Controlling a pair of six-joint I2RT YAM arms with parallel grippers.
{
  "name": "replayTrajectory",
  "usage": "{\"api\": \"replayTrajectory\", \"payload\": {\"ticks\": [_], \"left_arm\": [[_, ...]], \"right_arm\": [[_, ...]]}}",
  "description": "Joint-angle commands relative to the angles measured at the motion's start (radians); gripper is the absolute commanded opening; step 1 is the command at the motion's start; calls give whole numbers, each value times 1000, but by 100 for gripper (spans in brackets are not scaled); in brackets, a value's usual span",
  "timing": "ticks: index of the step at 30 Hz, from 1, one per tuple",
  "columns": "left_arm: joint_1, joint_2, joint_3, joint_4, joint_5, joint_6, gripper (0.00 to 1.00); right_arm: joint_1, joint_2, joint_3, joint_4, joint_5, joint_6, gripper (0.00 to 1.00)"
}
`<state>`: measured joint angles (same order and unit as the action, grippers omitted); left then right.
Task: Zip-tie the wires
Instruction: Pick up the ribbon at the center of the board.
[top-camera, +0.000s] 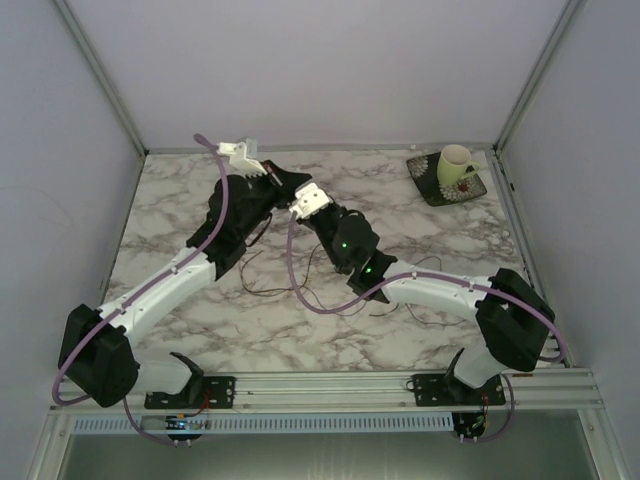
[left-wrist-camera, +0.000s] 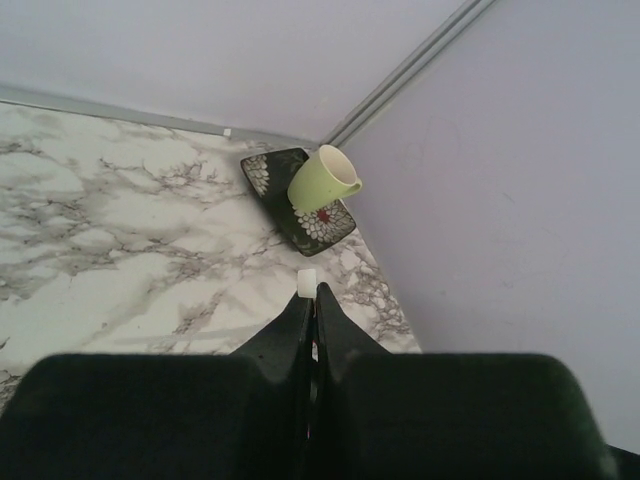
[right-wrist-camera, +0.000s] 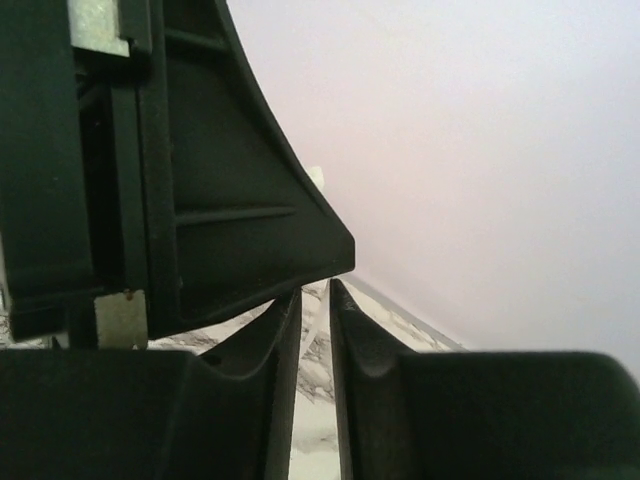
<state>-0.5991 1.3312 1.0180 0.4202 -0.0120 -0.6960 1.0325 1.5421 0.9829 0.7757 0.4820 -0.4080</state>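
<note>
The wires (top-camera: 265, 292) are thin dark strands curling loosely on the marble table between the two arms. Both grippers hang above the table's middle back, tip to tip. My left gripper (top-camera: 287, 186) (left-wrist-camera: 312, 292) is shut on a white zip tie (left-wrist-camera: 307, 283), whose small head pokes out past the fingertips. In the right wrist view my right gripper (right-wrist-camera: 315, 288) stands open by a narrow gap, just under the left gripper's black body (right-wrist-camera: 200, 200). A pale thin strip (right-wrist-camera: 318, 312) shows in that gap. No wire shows in either wrist view.
A light green mug (top-camera: 457, 163) (left-wrist-camera: 320, 180) stands upright on a dark flowered plate (top-camera: 432, 185) (left-wrist-camera: 265, 175) in the back right corner. Grey walls close the table at the back and both sides. Purple arm cables (top-camera: 300, 290) loop over the middle.
</note>
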Motion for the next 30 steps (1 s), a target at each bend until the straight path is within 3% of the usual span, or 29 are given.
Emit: {"api": "replayTrajectory", "payload": {"ticks": [1,8,13,16,19,24,30], "left_arm": [[31,2,4,98,97,36,0],[172,57,27,100,346,48,0],[239,81,55,41,534,105,0],[260,87,74,-30,616,149,0],[267,94,83,-71,707,193,0],[274,138,128,-200,867,303,0],[280,218,279,-493,1034,515,0]], "right_arm": [[-9,-45,-23,19,-39,78,20],[-68,-202,-123,-59,-168,194,48],[-177,-360,-234,-100,-290,298,67],[-258,-439,-295,-100,-385,370,68],[-333,-493,-336,-111,-496,419,77],[-409,-514,-344,-200,-668,465,81],[-456,-562,-448,-105,-852,425,85]]}}
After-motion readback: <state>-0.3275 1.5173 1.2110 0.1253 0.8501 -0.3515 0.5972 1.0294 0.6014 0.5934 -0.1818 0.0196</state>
